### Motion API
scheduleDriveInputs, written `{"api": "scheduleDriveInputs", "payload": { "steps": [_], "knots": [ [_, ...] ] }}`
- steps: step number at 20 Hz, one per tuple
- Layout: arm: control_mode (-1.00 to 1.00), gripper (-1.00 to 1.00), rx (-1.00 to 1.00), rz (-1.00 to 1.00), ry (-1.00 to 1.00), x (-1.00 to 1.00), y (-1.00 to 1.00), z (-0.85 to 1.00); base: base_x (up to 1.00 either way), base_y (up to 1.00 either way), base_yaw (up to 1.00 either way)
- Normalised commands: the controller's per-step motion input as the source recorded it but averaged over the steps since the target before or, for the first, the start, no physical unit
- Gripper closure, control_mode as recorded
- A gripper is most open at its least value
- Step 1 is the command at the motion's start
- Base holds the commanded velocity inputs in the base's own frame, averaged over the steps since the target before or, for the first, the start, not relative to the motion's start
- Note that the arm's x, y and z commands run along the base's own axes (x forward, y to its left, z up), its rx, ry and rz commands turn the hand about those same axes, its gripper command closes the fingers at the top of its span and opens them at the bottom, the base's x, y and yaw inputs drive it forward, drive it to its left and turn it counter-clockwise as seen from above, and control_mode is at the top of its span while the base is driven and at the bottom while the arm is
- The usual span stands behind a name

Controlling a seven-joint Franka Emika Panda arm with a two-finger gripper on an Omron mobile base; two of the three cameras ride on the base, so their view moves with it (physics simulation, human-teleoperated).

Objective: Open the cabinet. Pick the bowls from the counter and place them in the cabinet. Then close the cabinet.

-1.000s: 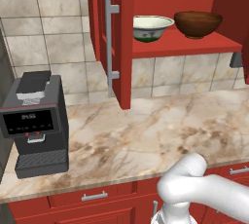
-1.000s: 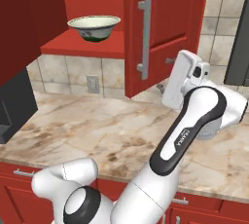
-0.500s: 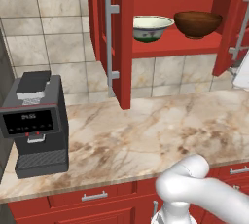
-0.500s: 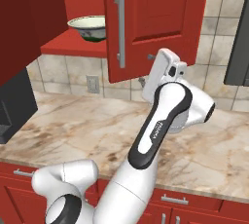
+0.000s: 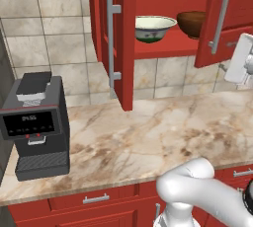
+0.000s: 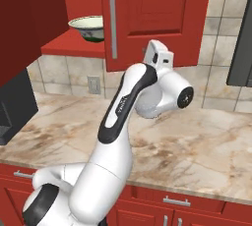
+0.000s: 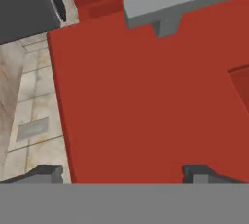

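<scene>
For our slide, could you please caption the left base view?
Both bowls sit on the cabinet shelf; its right door stands partly closed.

We see our red shelf [image 5: 173, 48] carrying two bowls [image 5: 155, 27]; a coffee machine [image 5: 37, 125] stands on the counter [image 5: 148, 137].

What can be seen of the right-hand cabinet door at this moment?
The right cabinet door is glossy red with a recessed panel and a long vertical grey bar handle on two posts. It stands partly swung in, hiding the brown bowl in the right base view, while the cream bowl shows beside its edge. The open gripper faces its front, fingertips at its lower edge; contact cannot be told.
</scene>
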Motion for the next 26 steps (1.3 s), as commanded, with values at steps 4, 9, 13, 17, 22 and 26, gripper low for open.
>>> {"api": "scheduleDriveInputs", "payload": {
  "steps": [4,9,13,17,22,26],
  "knots": [
    [-1.0,-1.0,-0.16,-0.13,0.16,0.88,0.59,0.0,0.0,0.0,0.0],
    [-1.0,-1.0,-0.06,-0.06,0.0,0.93,0.32,-0.07,0.0,0.0,0.0],
    [-1.0,-1.0,-0.04,-0.06,-0.01,0.66,0.29,-0.1,0.0,0.0,0.0],
    [-1.0,-1.0,0.0,-0.02,-0.02,0.15,0.1,-0.02,0.0,0.0,0.0],
    [-1.0,-1.0,0.0,0.13,-0.07,-0.99,-0.14,-0.11,0.0,0.0,0.0],
    [-1.0,-1.0,-0.01,0.11,-0.08,-1.0,-0.06,-0.03,0.0,0.0,0.0]
  ]
}}
